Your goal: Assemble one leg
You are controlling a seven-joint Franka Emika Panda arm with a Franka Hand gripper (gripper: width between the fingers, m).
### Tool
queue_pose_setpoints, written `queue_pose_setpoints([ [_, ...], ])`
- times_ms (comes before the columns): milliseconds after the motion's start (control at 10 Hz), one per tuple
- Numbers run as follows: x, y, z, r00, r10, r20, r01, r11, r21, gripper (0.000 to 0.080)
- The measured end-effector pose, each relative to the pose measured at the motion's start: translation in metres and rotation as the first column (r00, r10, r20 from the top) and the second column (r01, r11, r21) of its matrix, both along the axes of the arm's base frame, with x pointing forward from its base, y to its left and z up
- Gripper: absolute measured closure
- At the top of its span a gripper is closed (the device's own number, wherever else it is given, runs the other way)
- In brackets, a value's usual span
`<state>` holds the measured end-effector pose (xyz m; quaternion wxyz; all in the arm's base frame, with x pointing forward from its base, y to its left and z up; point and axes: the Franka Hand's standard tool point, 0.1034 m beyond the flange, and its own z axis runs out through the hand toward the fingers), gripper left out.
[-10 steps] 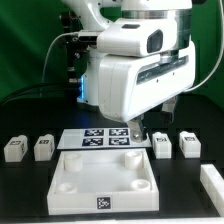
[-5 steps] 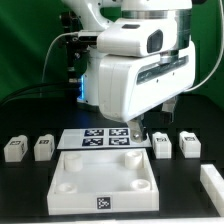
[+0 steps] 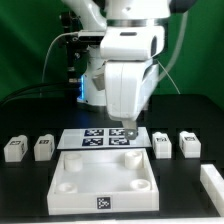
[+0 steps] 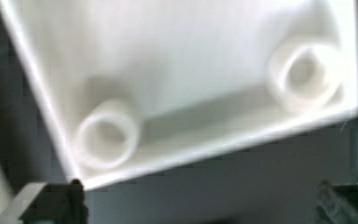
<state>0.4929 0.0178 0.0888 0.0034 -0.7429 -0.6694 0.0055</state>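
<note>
The nearest leg (image 3: 162, 146) stands on the desk (image 3: 25, 188) just beside the marker board (image 3: 100, 138), at the exterior view's right. It looks light, stiff, smooth plastic, so its flat opposite sides suit a pinch. The fingers (image 4: 59, 203) are spread wide, holding nothing.

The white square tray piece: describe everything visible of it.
The white square tray piece looks like smooth moulded plastic: a shallow square with a raised rim and round corner sockets, two seen close in the wrist view. A black-and-white tag sits on the wall facing the exterior camera. It lies flat, open side up, on the dark table, beside the marker board.
</note>
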Motion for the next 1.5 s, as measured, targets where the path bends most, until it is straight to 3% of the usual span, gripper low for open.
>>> queue_pose_setpoints([
  [200, -0.032, -0.021, -0.022, 0.989, 0.145, -0.004, -0.145, 0.989, 0.01, 0.015],
  [400, -0.057, -0.031, -0.043, 0.99, 0.142, -0.012, -0.141, 0.99, 0.021, 0.015],
  [700, -0.063, -0.041, -0.076, 0.994, 0.11, -0.018, -0.11, 0.993, 0.039, 0.015],
  [1100, -0.065, -0.044, -0.081, 0.995, 0.1, -0.026, -0.099, 0.994, 0.042, 0.017],
  [1200, -0.065, -0.044, -0.081, 0.995, 0.1, -0.026, -0.098, 0.994, 0.042, 0.0331],
  [1300, -0.065, -0.044, -0.081, 0.995, 0.1, -0.026, -0.098, 0.994, 0.042, 0.0331],
  [1400, -0.065, -0.044, -0.081, 0.995, 0.1, -0.027, -0.098, 0.994, 0.042, 0.0563],
  [1500, -0.065, -0.044, -0.081, 0.995, 0.099, -0.027, -0.098, 0.994, 0.042, 0.0699],
])
